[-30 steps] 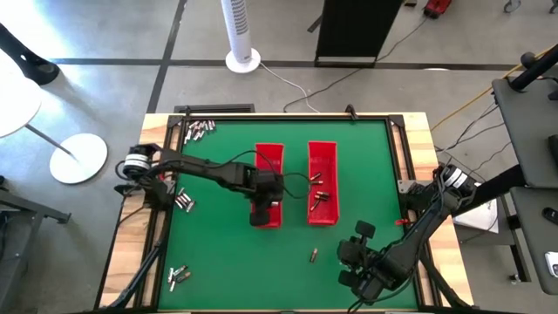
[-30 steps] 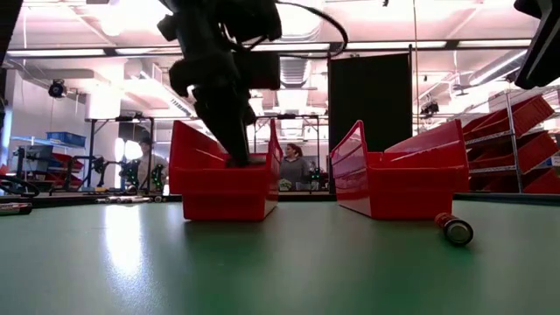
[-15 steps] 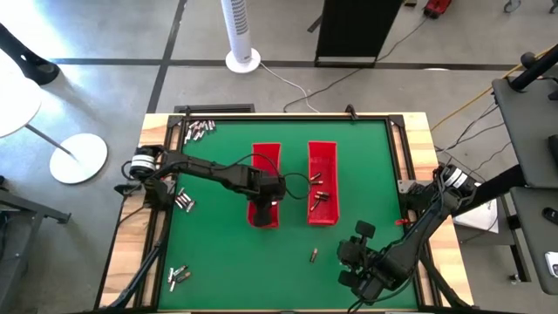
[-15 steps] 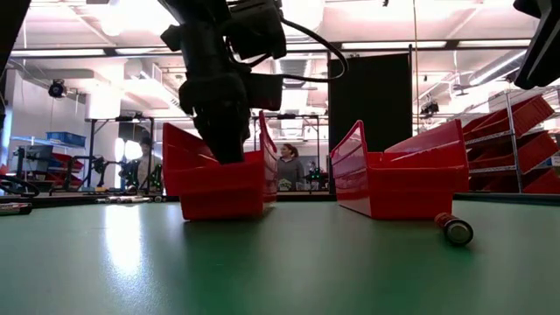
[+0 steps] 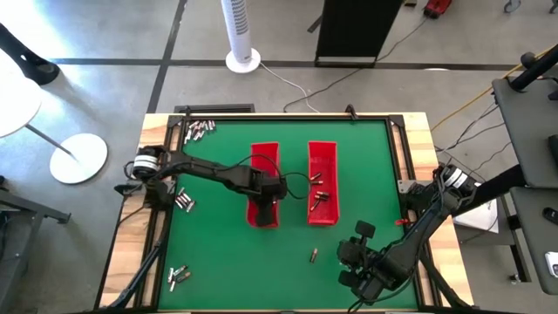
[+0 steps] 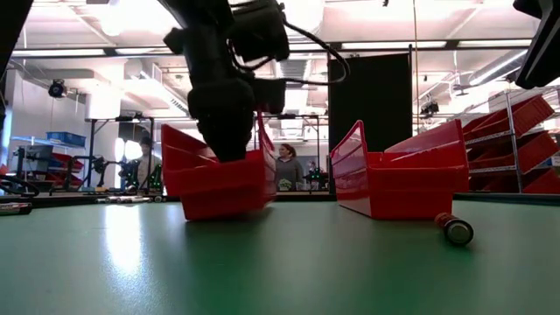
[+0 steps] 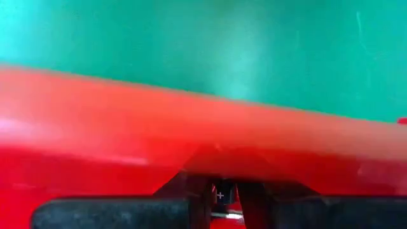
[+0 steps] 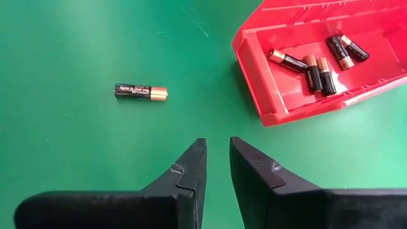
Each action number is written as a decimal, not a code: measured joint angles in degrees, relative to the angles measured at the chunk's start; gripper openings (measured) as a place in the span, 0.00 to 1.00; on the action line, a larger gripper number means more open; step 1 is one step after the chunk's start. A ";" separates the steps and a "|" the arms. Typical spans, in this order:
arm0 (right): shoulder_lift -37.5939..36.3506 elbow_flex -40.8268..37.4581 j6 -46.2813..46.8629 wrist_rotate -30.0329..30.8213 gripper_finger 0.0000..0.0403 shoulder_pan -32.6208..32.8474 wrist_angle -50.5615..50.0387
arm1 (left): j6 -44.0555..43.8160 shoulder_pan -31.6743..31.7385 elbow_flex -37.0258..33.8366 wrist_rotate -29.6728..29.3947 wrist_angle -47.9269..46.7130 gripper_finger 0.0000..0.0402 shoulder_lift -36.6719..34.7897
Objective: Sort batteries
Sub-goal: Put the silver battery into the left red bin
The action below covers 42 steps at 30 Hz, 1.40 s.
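Nearest, at the right, well short of the trays: right gripper (image 8: 216, 145), hovering over the green table (image 5: 218, 253), fingers a narrow gap apart with nothing between them. Just ahead of it and a little to the left, one loose battery (image 5: 314, 255), lying on its side, touched by nothing. At the near left corner, a small bunch of batteries (image 5: 179, 276) lying apart from everything else.

Farther in, at mid-table, two long red trays side by side, running near to far. In the right tray (image 5: 333, 153), a handful of batteries (image 8: 311, 63) gathered toward its near end. In the left tray (image 6: 219, 188), left gripper (image 5: 263, 202) reaching down into the near end from above; open or closed cannot be told. Close in front of that gripper in its own wrist view, a small dark piece with a plus sign. Left tray itself tilted, one bottom edge lifted off the table.

Toward the left edge, level with the trays, another few batteries (image 5: 183, 202). At the far left corner, a further heap (image 5: 199, 129).

Beyond the table, a person (image 6: 287, 166) in the room behind.
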 joint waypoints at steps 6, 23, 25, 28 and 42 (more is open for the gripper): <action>0.00 0.00 -0.01 0.21 0.19 0.00 -0.02 | 0.45 -0.09 2.12 0.46 -0.26 0.09 4.70; 0.00 0.00 0.71 0.41 0.19 0.02 0.42 | 12.76 -1.64 10.65 0.13 -8.20 0.09 9.77; 0.00 0.00 0.69 0.41 0.18 0.02 0.76 | 15.23 -1.99 10.47 0.19 -8.07 0.10 9.73; 0.00 0.00 0.69 0.41 0.16 0.02 1.28 | 17.73 -2.32 9.72 0.21 -7.95 0.10 9.53; 0.00 -0.07 0.48 1.41 0.18 0.02 1.31 | 12.95 -2.40 8.77 0.09 -6.76 0.10 9.34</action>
